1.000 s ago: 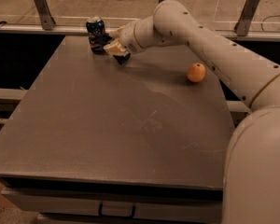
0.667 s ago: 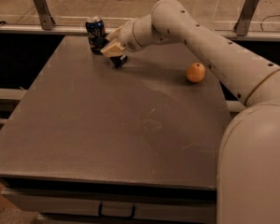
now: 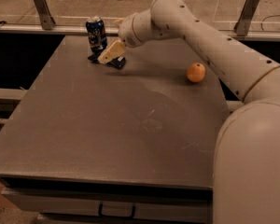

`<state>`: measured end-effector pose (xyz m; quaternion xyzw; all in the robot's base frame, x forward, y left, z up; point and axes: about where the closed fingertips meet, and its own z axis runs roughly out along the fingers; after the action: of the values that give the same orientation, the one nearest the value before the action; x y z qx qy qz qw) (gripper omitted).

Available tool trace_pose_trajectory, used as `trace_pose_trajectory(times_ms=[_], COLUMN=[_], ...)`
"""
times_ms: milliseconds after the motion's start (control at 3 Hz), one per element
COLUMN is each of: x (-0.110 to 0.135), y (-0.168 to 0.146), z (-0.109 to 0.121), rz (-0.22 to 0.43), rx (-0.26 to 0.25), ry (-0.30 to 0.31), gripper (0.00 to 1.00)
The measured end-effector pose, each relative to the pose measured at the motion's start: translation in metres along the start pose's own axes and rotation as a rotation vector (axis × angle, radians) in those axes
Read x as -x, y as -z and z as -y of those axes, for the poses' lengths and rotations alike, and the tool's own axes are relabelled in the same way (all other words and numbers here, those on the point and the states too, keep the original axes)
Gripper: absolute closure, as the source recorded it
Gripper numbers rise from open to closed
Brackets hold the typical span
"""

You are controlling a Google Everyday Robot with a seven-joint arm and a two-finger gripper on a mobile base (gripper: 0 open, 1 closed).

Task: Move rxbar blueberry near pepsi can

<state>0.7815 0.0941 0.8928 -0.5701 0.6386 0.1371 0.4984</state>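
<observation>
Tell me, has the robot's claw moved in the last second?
Yes. The gripper has edged slightly left, closer to the pepsi can, which has stayed put.

off-white tubular arm (image 3: 214, 41), rounded joints, small dark dots; cream end effector (image 3: 111, 54) just beside the pepsi can (image 3: 96, 31).

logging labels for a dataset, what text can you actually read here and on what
No text here reads as words.
pepsi can: only red and white logo marks show; lettering too blurred to read.
rxbar blueberry: dark wrapper, partly covered by the claw low over it beside the can; print too small to read.
orange: no marking.
</observation>
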Motion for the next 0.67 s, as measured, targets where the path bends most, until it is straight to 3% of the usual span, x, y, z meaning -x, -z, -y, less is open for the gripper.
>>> trace_pose_trajectory(times_ms=[333, 667], x=[0.022, 0.051], y=[0.032, 0.101], z=[0.023, 0.059], rz=[0.020, 0.096], rx=[-0.066, -0.161], ry=[0.031, 0.051], gripper=[0.00, 0.00])
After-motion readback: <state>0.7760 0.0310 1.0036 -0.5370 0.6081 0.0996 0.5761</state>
